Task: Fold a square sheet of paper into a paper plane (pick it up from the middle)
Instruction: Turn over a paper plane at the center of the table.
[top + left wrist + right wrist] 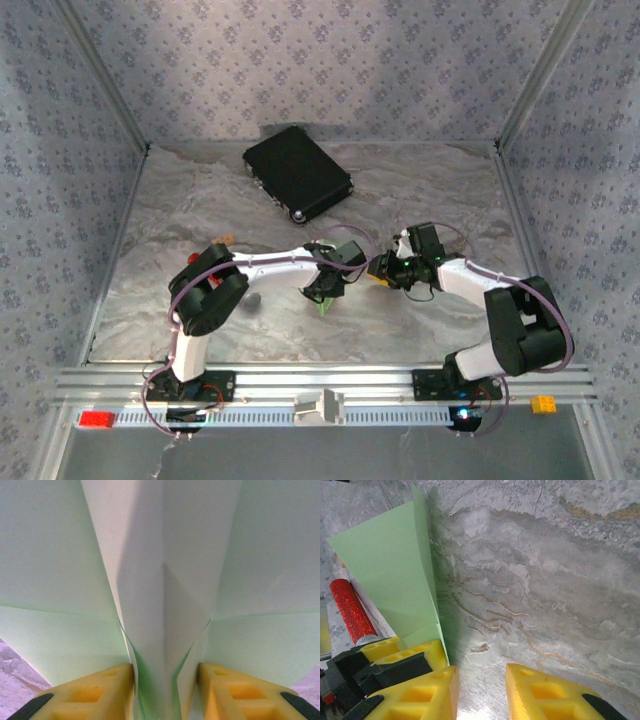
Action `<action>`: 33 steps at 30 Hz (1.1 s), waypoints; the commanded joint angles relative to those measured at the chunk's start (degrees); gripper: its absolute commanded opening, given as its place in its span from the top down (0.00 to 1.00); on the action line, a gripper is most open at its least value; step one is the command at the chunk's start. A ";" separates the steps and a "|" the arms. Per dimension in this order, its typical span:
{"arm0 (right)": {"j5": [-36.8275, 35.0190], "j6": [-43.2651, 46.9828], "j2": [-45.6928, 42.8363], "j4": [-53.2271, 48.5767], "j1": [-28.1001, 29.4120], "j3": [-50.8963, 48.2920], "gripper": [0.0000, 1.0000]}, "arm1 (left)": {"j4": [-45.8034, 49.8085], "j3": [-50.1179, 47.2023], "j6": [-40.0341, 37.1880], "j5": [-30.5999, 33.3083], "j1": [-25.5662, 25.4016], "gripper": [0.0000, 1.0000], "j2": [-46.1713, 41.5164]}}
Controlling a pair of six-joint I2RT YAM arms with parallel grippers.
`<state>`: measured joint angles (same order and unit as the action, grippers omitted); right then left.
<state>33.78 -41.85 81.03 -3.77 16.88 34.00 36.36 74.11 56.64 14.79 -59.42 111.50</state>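
Left wrist view, Ben: what sits between the jaws of the left gripper (165, 667)?

Ben: The thin light-green sheet of paper (50, 555). Its middle fold runs straight down between the yellow fingers (95, 692). A flat wing spreads out on each side past them. I cannot tell if the jaws squeeze it or just stand around it.

Mia: And the right gripper (482, 672)?

Ben: Its jaws stand apart, with grey marbled table (545, 580) between them. The paper stands just outside one finger, near a red sparkly tool handle (350, 610).

Mia: How do we do this step well?

Ben: I think we pinch the middle fold firmly, bring the right jaws in slowly, and press so both wings match.
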 commanded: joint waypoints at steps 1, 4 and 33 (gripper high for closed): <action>-0.90 1.90 -1.99 -3.43 -0.70 1.00 0.68 | 2.14 1.57 -0.04 -0.02 -0.61 0.60 -1.34; -1.18 2.46 -2.72 -4.44 -1.19 1.20 0.68 | 3.70 1.92 0.05 -0.02 -0.61 0.59 -2.53; -57.81 31.79 -20.19 14.98 -6.14 -5.94 0.04 | -19.28 -30.53 -31.63 27.10 24.87 0.09 -45.39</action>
<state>-13.52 -18.00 57.30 -1.21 11.99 33.01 26.26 48.71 36.32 37.63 -39.77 69.56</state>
